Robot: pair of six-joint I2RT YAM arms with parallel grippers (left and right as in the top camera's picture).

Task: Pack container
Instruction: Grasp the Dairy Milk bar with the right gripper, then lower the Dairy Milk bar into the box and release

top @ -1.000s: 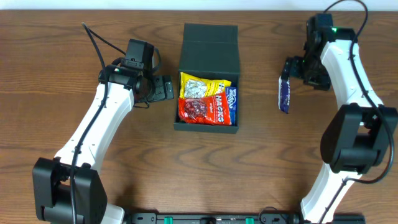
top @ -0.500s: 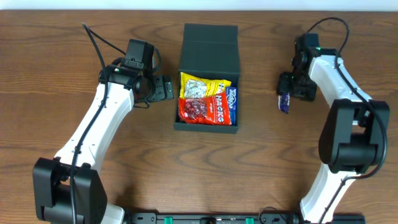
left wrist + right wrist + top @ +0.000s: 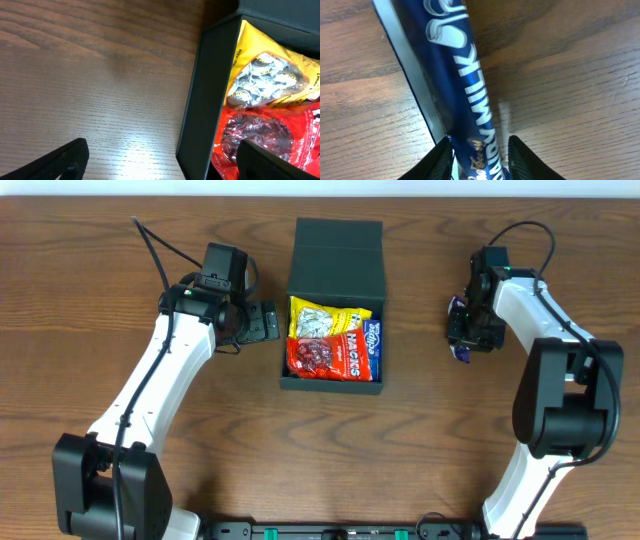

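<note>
The dark green container (image 3: 335, 385) stands open at mid-table, its lid (image 3: 337, 260) flipped back. Inside lie a yellow packet (image 3: 325, 318), a red packet (image 3: 322, 355) and a blue packet (image 3: 370, 340). My left gripper (image 3: 262, 323) hovers wide open at the container's left wall (image 3: 200, 110), straddling it with nothing held (image 3: 162, 155). A blue milk chocolate bar (image 3: 465, 65) lies on the table at the right (image 3: 461, 352). My right gripper (image 3: 480, 160) is down over it (image 3: 468, 330), jaws narrowed around the bar. One finger (image 3: 440, 160) touches the wrapper; a thin gap shows at the other.
The wooden table (image 3: 420, 440) stretches around the container. Both arms' bases stand at the table's near edge. A cable (image 3: 150, 245) trails from the left arm at the back left.
My right gripper has come down over the chocolate bar, and its jaws have narrowed around it. The bar has shifted slightly. The left arm has not moved.
</note>
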